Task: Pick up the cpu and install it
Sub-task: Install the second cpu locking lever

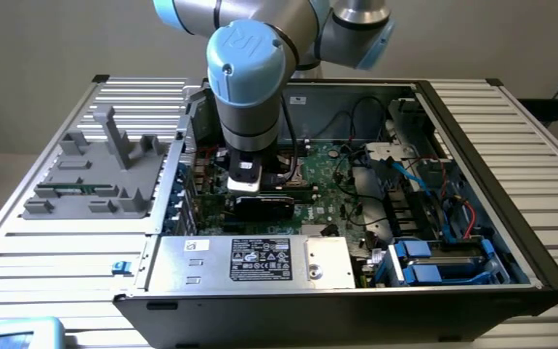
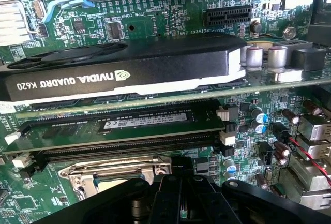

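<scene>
The gripper (image 2: 176, 193) sits closed just above the socket's metal frame (image 2: 114, 169), beside the graphics card (image 2: 124, 71); it isn't holding the cpu, and installation looks unfinished.

The cpu (image 2: 110, 184), a small flat chip with a silvery-beige metal top, shows as a thin sliver lying flat on the green motherboard (image 2: 155, 22), tucked beneath the silver metal socket frame (image 2: 116, 168), mostly hidden
</scene>
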You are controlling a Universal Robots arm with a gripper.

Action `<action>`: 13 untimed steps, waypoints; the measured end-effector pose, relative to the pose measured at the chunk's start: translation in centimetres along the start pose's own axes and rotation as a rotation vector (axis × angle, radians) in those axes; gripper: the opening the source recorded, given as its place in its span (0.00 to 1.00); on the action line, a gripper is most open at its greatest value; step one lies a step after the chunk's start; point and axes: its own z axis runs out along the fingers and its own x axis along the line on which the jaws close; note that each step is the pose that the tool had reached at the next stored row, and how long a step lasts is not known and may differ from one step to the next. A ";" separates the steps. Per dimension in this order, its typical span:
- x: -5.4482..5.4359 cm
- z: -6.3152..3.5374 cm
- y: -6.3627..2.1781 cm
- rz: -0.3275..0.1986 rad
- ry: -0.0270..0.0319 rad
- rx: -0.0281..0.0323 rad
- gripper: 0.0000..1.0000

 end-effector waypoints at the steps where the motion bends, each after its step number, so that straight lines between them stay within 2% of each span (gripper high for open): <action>1: 0.0 0.00 0.00 0.000 -0.0001 -0.0002 0.11; 13: 0.0 0.08 0.08 0.000 0.0001 0.0001 0.11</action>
